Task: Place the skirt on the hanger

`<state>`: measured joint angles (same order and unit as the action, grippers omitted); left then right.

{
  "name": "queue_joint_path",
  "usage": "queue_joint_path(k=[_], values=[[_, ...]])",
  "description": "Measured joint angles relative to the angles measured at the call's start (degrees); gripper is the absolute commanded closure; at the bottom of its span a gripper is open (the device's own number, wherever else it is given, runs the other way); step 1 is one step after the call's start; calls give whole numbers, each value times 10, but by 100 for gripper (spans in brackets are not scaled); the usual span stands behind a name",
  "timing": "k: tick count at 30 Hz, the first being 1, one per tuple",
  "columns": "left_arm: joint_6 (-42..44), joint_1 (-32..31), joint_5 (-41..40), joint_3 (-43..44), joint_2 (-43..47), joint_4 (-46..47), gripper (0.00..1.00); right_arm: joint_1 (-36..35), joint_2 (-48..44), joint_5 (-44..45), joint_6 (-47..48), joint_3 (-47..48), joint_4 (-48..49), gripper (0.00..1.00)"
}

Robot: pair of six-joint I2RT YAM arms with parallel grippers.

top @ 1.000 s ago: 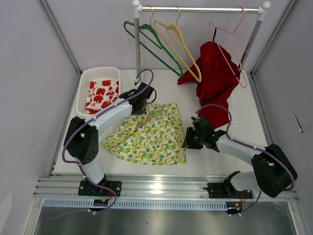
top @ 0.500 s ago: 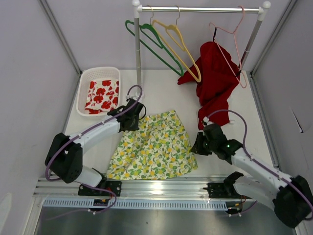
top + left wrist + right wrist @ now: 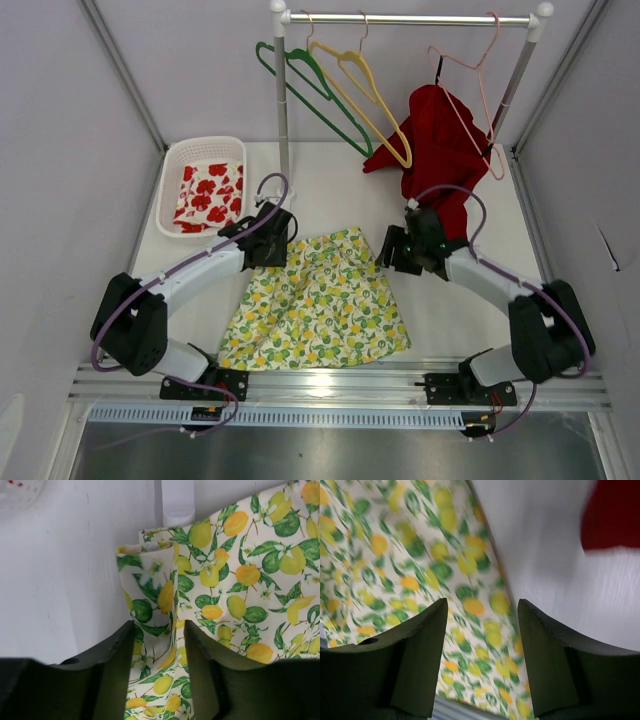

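Note:
The lemon-print skirt [image 3: 318, 300] lies spread flat on the white table, its waist toward the rack. Green [image 3: 312, 88], yellow [image 3: 368, 98] and pink [image 3: 470, 70] hangers hang on the rail; a red garment [image 3: 440, 160] hangs from the pink one. My left gripper [image 3: 274, 242] sits at the skirt's far left corner. Its jaws stand open around a raised fold of skirt [image 3: 155, 595] in the left wrist view. My right gripper [image 3: 390, 250] hovers open over the skirt's far right edge [image 3: 470, 570], holding nothing; that view is blurred.
A white basket [image 3: 172, 170] with a red floral cloth [image 3: 210, 190] stands at the back left. The rack's white post [image 3: 282, 100] rises just behind the left gripper, its foot [image 3: 177, 500] close to the skirt corner. The red garment [image 3: 615, 515] hangs near the right gripper.
Both arms dragged the skirt toward the front and laid it flat. The left jaws have opened off the corner. The right gripper swung back to the skirt's far right edge and opened.

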<state>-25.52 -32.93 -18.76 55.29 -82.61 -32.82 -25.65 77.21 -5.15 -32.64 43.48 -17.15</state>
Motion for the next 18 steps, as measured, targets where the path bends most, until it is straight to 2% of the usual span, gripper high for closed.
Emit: queue_joint_path(k=[1, 4, 10, 18], values=[[0, 1, -6, 6, 0, -3, 40, 2, 34, -6, 8, 25, 11, 35], [1, 2, -26, 30, 0, -9, 32, 4, 121, -20, 28, 104, 41, 33], [4, 26, -60, 76, -28, -6, 31, 10, 226, -35, 50, 212, 71, 33], [6, 89, -30, 85, -123, 15, 31, 16, 334, -51, 66, 279, 84, 32]])
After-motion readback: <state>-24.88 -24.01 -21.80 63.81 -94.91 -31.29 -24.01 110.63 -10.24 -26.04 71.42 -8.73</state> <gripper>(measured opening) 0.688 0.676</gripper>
